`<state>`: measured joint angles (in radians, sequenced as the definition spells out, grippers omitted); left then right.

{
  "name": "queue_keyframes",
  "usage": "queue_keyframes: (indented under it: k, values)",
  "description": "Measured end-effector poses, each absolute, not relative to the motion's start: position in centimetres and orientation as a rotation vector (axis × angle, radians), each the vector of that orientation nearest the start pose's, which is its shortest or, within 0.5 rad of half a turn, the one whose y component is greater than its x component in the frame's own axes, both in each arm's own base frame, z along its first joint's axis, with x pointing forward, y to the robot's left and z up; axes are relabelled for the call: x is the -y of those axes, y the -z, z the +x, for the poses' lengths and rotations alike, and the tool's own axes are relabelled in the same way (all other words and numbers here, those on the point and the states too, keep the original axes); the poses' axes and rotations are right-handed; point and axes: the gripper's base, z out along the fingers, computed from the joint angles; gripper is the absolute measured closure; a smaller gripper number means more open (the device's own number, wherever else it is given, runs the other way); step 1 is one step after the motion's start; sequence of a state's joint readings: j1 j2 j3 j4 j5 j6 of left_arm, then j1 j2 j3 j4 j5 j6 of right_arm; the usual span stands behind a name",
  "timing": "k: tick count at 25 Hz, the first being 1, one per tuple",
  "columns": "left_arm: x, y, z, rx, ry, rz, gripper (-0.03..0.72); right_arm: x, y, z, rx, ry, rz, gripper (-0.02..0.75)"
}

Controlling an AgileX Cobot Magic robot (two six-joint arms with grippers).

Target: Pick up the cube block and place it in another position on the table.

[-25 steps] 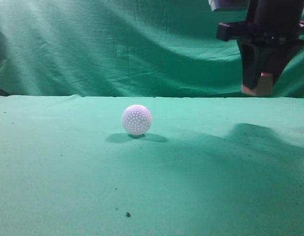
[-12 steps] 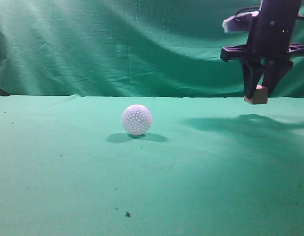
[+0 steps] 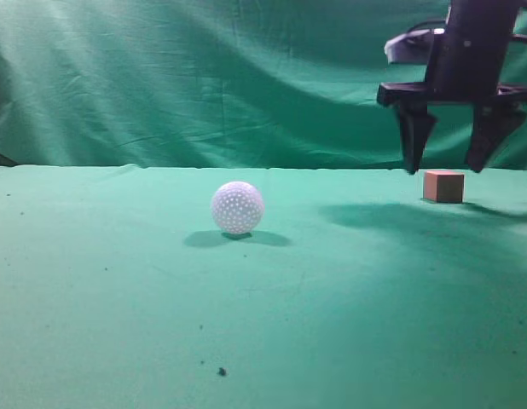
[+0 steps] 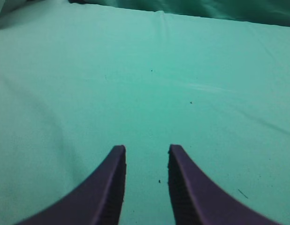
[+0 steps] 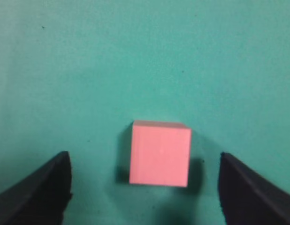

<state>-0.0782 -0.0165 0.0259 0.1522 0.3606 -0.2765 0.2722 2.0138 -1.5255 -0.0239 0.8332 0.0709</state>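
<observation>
Well apart, white ball (image 3: 237,207) and cube block (image 3: 443,186) share the table (image 3: 118,290).

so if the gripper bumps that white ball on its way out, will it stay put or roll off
The white ball would probably roll: it is round and touches the table only at a small spot. Its dimples and the cloth may slow it a little. The cube block, flat on one face, looks far likelier to stay put.

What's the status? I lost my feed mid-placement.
Right gripper open, hovering above cube block. Cube block resting on table, released. Left gripper open, holding nothing. White ball well left, not in the way.
</observation>
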Motion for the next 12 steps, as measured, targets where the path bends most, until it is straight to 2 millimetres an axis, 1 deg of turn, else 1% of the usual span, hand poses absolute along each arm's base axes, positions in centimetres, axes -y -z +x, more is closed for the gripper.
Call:
queue_keyframes:
  k: [2,3,4,6,9,10,12]
  values:
    - [-0.1,-17.3,5.3,-1.848,0.098,-0.089,0.426,-11.1,-22.9,40.1,-2.749,-0.071,-0.283,0.566]
    - [-0.1,-17.3,5.3,-1.848,0.098,-0.089,0.426,-10.9,-24.5,39.5,-2.732,-0.078,-0.278,0.636]
    - [-0.1,-17.3,5.3,-1.848,0.098,-0.089,0.426,-10.7,-26.3,38.8,-2.705,-0.087,-0.271,0.672]
    - [-0.1,-17.3,5.3,-1.848,0.098,-0.089,0.426,-10.2,-30.1,36.9,-2.651,-0.102,-0.260,0.738]
    - [-0.1,-17.3,5.3,-1.848,0.098,-0.089,0.426,-9.3,-34.9,33.6,-2.578,-0.124,-0.235,0.738]
    - [-0.1,-17.3,5.3,-1.848,0.098,-0.089,0.426,-9.0,-36.0,32.4,-2.556,-0.135,-0.219,0.738]
    - [-0.1,-17.3,5.3,-1.848,0.098,-0.089,0.426,-8.1,-38.0,29.1,-2.507,-0.154,-0.197,0.738]
